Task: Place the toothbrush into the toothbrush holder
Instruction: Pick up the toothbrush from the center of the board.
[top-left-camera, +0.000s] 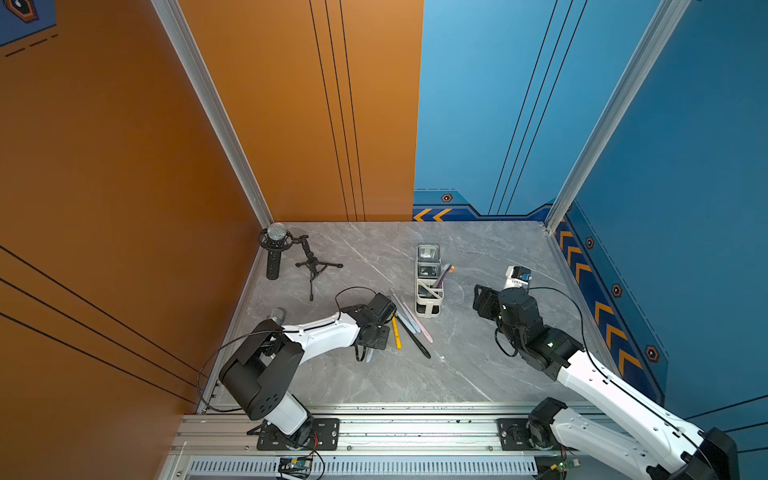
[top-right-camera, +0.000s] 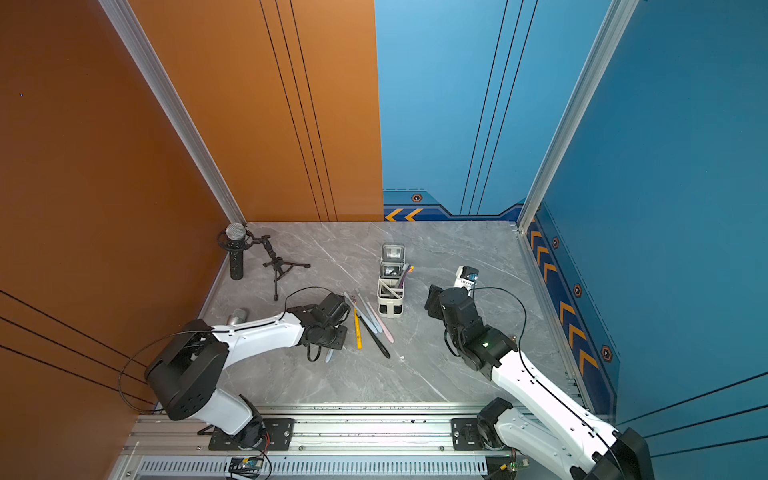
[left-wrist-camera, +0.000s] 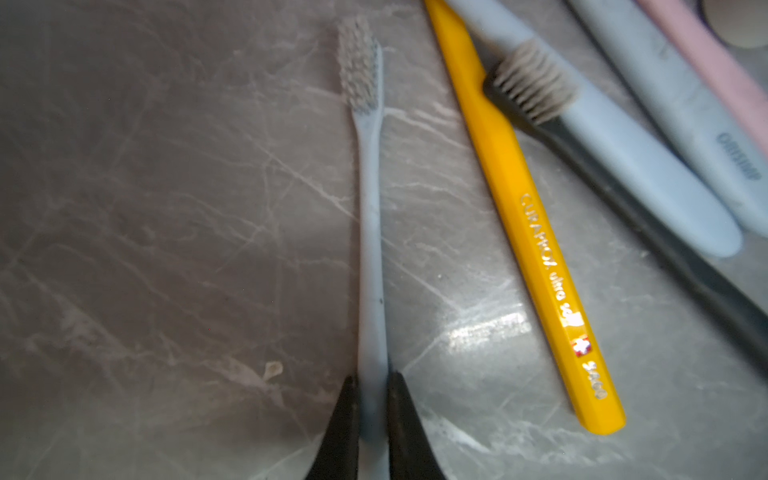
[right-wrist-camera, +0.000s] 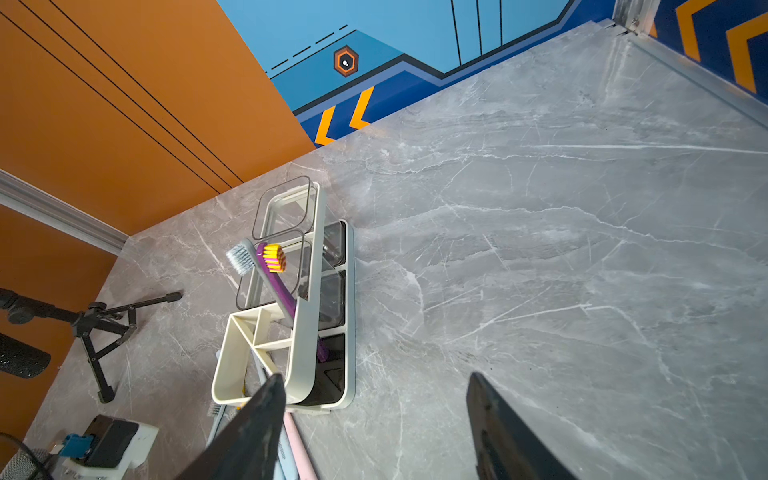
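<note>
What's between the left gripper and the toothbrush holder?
Loose toothbrushes on the table: yellow, black, pale blue, pink. Both top views show them.

Twin overhead views, left wrist camera near tabletop (left-wrist-camera: 166, 208)

Bright; L wrist cam blurry, table (left-wrist-camera: 486, 332) glare

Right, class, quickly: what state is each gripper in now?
Left gripper: closed on the slim pale blue plastic toothbrush, at its handle.
Right gripper: open, holding nothing.
</note>
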